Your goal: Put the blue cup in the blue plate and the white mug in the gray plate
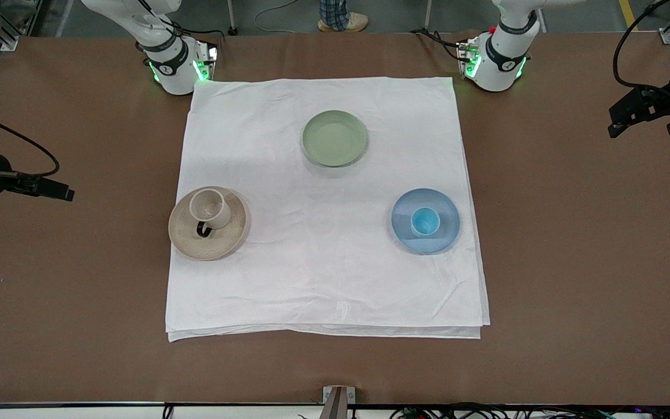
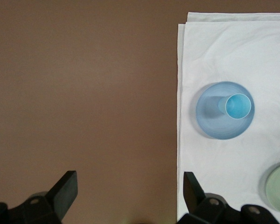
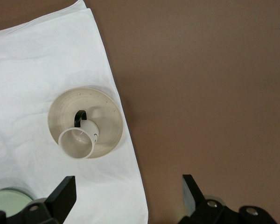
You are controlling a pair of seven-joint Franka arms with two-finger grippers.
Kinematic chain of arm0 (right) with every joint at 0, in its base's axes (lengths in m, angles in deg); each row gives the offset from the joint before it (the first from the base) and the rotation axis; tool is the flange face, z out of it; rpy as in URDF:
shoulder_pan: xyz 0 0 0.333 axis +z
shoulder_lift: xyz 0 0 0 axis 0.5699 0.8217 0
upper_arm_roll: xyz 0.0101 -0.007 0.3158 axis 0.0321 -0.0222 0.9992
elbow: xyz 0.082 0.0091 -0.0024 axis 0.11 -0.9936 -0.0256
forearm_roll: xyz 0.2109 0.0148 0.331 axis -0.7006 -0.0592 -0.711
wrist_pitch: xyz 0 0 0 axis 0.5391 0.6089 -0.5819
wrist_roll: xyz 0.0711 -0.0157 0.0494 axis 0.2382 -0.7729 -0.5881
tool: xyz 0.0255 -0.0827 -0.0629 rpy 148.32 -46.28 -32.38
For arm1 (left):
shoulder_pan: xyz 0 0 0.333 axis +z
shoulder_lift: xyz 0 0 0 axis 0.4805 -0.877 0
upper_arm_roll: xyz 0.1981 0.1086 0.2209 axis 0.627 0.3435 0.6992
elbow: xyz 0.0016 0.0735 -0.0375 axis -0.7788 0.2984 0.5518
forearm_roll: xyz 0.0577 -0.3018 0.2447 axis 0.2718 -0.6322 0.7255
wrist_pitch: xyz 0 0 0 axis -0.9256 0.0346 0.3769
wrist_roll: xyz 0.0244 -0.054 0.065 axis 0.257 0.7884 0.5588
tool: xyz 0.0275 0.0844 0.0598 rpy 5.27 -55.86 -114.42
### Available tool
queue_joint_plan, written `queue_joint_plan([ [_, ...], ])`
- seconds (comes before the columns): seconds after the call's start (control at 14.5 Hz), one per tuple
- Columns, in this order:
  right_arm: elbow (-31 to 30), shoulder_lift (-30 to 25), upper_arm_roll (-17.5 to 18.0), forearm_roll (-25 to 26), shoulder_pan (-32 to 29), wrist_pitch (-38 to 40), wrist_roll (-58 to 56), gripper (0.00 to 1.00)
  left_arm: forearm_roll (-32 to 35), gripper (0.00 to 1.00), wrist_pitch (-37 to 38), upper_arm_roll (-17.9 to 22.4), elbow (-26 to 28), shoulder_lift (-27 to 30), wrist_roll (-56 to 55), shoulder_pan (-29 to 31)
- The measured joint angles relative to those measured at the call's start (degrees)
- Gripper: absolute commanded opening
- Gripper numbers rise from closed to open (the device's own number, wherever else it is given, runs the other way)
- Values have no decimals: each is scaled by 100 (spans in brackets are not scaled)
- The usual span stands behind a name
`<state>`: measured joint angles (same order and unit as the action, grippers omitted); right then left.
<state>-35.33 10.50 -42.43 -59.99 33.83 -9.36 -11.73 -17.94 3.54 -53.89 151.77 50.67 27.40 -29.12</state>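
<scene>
The blue cup (image 1: pixel 425 221) stands upright in the middle of the blue plate (image 1: pixel 450 234), toward the left arm's end of the cloth; both show in the left wrist view, cup (image 2: pixel 237 106) on plate (image 2: pixel 209 122). The white mug (image 1: pixel 210 208) stands upright on the gray plate (image 1: pixel 229 241), its dark handle toward the front camera; in the right wrist view the mug (image 3: pixel 77 142) sits on the plate (image 3: pixel 107 111). My left gripper (image 1: pixel 640 125) (image 2: pixel 129 182) is open and empty over bare table. My right gripper (image 1: pixel 50 189) (image 3: pixel 128 183) is open and empty over the cloth's edge.
A white cloth (image 1: pixel 323 279) covers the middle of the brown table (image 1: pixel 573 262). An empty green plate (image 1: pixel 335 138) lies on it, farther from the front camera than the other two plates. Both arms are drawn back beside the cloth.
</scene>
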Motion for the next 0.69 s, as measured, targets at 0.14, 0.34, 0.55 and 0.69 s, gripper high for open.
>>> queue_joint_plan([
  [0.14, -264, -288, 3, 8, 0, -2, -182, 100, -9, 100, 0, -5, 198, 185, 0, -72],
  [0.34, -645, -731, 3, 25, 0, 22, -266, 100, -10, 100, 0, -11, 299, 250, -1, -158],
  [0.55, -1088, -1274, 2, 53, 0, 29, -382, 100, -13, 100, -6, -73, 356, 227, -1, -202],
  [0.69, -1225, -1506, 1, 85, -6, 34, -470, 100, -20, 100, -10, -92, 373, 210, -1, -231],
])
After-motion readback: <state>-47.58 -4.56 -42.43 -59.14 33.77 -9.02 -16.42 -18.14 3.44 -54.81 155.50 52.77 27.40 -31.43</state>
